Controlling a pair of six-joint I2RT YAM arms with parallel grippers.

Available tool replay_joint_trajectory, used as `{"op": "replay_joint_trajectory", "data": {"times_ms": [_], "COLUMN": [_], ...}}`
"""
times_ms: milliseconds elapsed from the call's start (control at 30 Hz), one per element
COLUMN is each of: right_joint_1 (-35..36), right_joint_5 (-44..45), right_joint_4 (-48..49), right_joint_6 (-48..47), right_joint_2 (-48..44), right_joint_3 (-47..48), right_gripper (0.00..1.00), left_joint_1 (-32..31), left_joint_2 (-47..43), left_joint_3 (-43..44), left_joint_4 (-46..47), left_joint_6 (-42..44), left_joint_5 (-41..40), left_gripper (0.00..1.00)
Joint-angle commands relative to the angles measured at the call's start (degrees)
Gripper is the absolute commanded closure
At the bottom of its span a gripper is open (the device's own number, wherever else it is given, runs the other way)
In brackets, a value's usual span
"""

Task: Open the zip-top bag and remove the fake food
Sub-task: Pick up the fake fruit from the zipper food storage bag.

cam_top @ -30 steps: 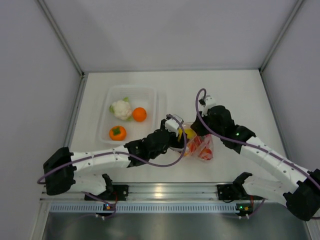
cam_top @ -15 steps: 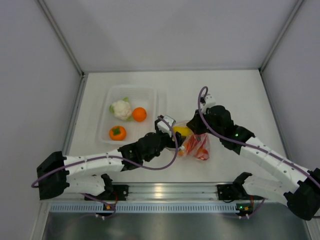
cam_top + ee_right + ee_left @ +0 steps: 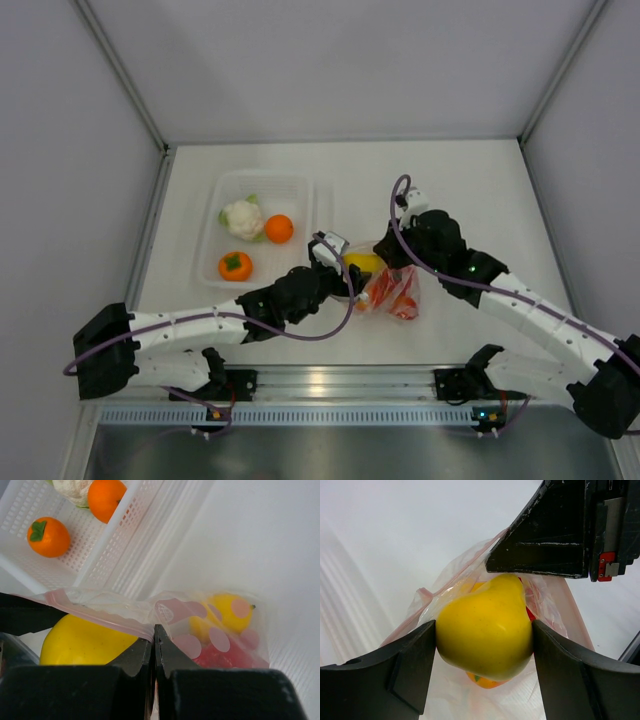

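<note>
The zip-top bag [image 3: 395, 291] lies on the table right of the tray, its mouth facing left. Inside it are red and yellow fake food pieces [image 3: 227, 611]. My left gripper [image 3: 484, 645] is shut on a yellow bell pepper [image 3: 485, 627] at the bag's mouth, and an orange piece shows just beneath it. The pepper [image 3: 364, 263] also shows from above, between the two grippers. My right gripper [image 3: 154, 630] is shut on the pink zip strip [image 3: 100, 614] at the bag's upper edge, holding that lip up.
A clear perforated tray [image 3: 302, 192] stands to the left with a white cauliflower [image 3: 243, 218], an orange [image 3: 279, 229] and an orange persimmon [image 3: 235, 266] in it. The enclosure's walls rise on both sides.
My left arm has drawn back toward the left with the yellow bell pepper in its jaws. The bag has shifted slightly left with it. The right gripper keeps its pinch on the bag.
</note>
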Motion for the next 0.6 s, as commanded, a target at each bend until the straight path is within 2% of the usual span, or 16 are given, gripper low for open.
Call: {"op": "replay_joint_trajectory", "data": {"times_ms": [0,167,367,433,467,500,567], "right_joint_1": [-5.3,-6.1,-7.1,-7.1,-7.1,-7.1,-7.1], "right_joint_5": [21.6,19.7,15.5,9.5,6.5,1.1,-4.2], "right_joint_4": [-3.0,-2.2,-0.7,0.7,2.2,4.8,7.1], "right_joint_6": [-8.0,-8.5,-9.0,-10.0,-10.8,-10.9,-10.0], "right_joint_2": [-1.6,-1.6,-2.6,-5.0,-6.1,-7.2,-9.8], "right_joint_3": [0.1,-0.5,-2.5,-3.8,-4.5,-6.1,-7.1], "right_gripper": [1.00,1.00,1.00,1.00,1.00,1.00,1.00], "left_joint_1": [-0.1,-0.1,-0.1,0.0,0.3,0.7,1.8], "left_joint_2": [-4.4,-2.4,-7.1,-7.8,-7.6,-6.5,-4.8], "left_joint_3": [-1.0,-0.6,-4.3,-4.2,-2.8,-2.1,0.8], "left_joint_4": [-2.4,-7.2,-7.2,-9.0,-10.6,-13.5,-16.1], "left_joint_6": [0.0,1.6,2.7,1.5,0.6,-0.4,-3.1], "left_joint_5": [0.2,6.5,8.9,4.2,-0.7,-3.2,-7.1], "left_gripper": [1.00,1.00,1.00,1.00,1.00,1.00,1.00]}}
